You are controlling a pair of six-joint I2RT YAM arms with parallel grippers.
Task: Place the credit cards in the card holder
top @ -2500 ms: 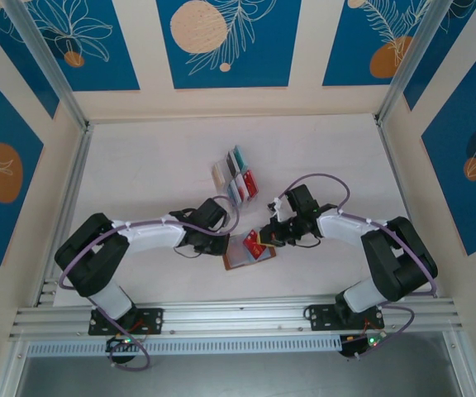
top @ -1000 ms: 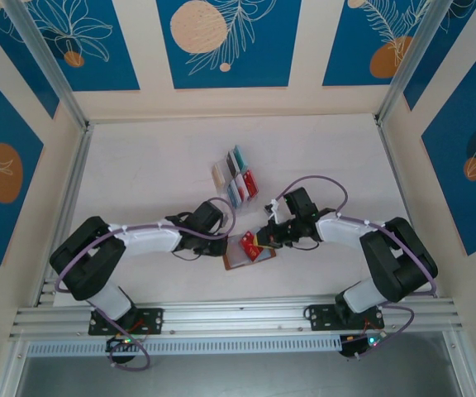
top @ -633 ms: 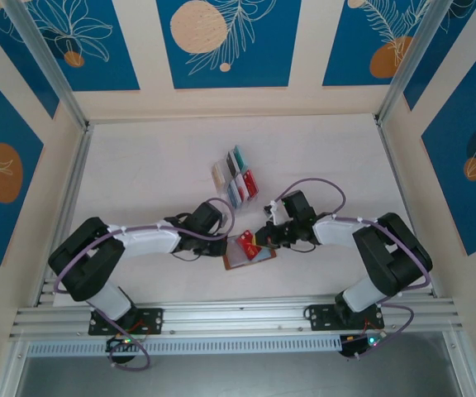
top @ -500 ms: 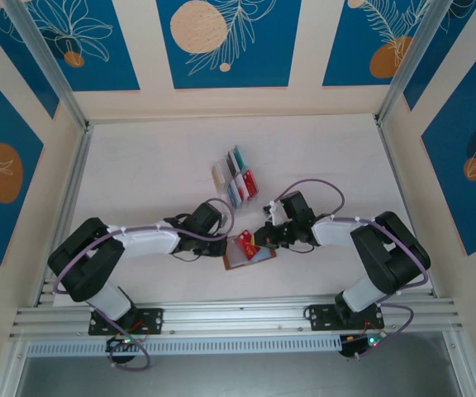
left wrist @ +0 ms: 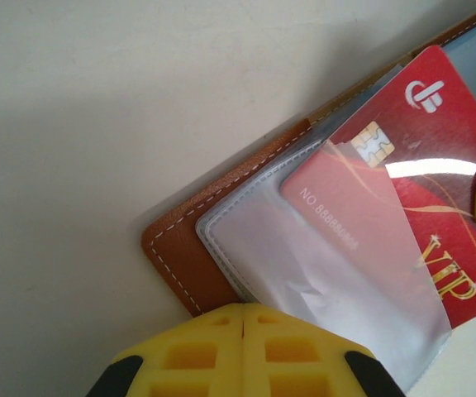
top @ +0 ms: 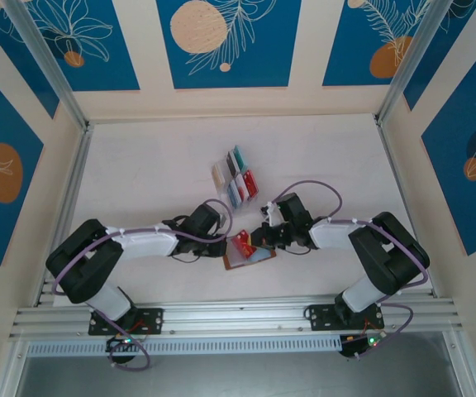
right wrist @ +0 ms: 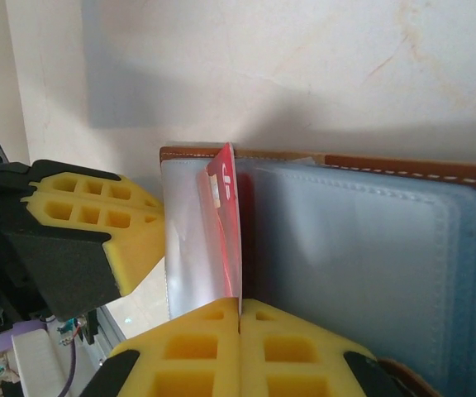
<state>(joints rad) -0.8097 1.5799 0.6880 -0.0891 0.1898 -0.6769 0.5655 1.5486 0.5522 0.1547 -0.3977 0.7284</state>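
Red card (left wrist: 445, 141), right fingers (right wrist: 246, 331) pinching 1 edge, sits half inside card holder (left wrist: 176, 248).

The holder (left wrist: 180, 248) is showing smooth brown leather with pale stitching along its edge. Its pockets (left wrist: 304, 281) are looking like clear, soft plastic, slightly creased and hazy. The red card (left wrist: 436, 157) is gleaming as glossy plastic, with a metallic chip and gold print. The left gripper (left wrist: 244, 351) and right gripper (right wrist: 240, 343) are showing matt yellow moulded surfaces with a waffle grid. The desk (left wrist: 97, 99) is looking matt and off-white. The rails (top: 238, 316) are shining as brushed metal.
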